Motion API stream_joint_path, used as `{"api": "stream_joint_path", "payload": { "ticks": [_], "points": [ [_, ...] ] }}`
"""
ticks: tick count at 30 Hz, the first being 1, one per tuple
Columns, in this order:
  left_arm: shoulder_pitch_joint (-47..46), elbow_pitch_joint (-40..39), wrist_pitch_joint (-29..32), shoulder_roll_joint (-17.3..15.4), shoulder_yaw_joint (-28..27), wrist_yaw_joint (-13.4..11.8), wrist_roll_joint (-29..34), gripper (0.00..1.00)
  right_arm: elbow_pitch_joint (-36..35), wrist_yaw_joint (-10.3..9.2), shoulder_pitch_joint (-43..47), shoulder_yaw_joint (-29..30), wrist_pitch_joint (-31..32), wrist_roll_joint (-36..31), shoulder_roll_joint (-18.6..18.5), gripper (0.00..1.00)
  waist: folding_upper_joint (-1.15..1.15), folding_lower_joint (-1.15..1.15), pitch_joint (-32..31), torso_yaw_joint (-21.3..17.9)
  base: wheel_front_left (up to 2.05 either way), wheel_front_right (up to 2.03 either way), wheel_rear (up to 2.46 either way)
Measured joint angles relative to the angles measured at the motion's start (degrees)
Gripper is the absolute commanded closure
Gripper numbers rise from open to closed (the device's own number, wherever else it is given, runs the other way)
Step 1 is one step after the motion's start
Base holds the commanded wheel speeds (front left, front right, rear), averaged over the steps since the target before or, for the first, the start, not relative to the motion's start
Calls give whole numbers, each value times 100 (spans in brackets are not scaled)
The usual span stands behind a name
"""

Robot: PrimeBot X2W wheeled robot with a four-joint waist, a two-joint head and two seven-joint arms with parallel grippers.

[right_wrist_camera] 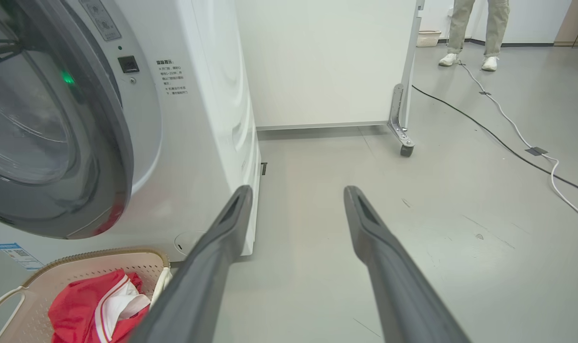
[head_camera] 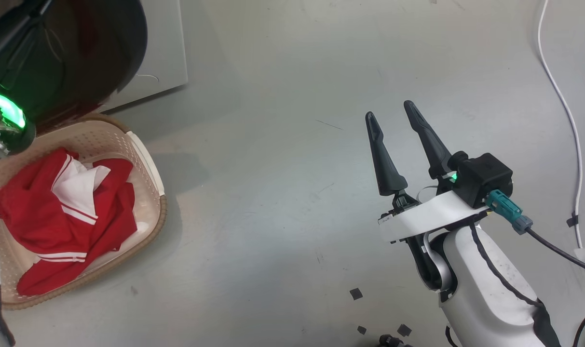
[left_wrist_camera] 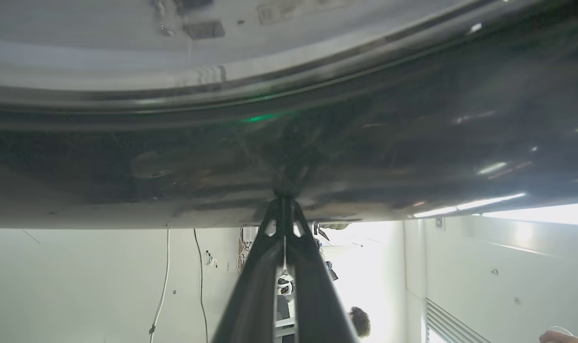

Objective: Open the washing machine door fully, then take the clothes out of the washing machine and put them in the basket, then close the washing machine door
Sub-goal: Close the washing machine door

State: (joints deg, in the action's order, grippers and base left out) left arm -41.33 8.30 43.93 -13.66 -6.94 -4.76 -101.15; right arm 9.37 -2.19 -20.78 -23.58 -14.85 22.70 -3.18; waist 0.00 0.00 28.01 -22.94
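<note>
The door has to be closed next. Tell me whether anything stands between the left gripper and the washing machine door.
Nothing visible does. In the left wrist view the shut left gripper has its tips at the glossy black rim of the washing machine door, seemingly touching it. The clothes lie in the basket, below the door.

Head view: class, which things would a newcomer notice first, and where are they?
The bright red clothes lie heaped in the cream basket at lower left. The right gripper, fingers spread open, hangs over the grey floor at right. The glossy black washing machine door looms at top left.
</note>
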Motion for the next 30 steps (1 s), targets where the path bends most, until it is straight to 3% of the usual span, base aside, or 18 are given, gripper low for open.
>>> {"api": "stream_joint_path", "payload": {
  "ticks": [10,15,30],
  "points": [
    [-394,472,-291,27,-9,-4,211,100,26,-46,-1,-15,0,5,1,0,0,0,-20,-36,0,0,0],
    [-419,740,-293,71,21,122,218,100,67,-57,0,20,0,4,2,0,0,0,-91,4,0,0,0],
    [-16,949,-293,378,-69,895,135,100,252,-100,20,287,0,-159,0,0,0,0,-375,503,0,0,0]
  ]
}}
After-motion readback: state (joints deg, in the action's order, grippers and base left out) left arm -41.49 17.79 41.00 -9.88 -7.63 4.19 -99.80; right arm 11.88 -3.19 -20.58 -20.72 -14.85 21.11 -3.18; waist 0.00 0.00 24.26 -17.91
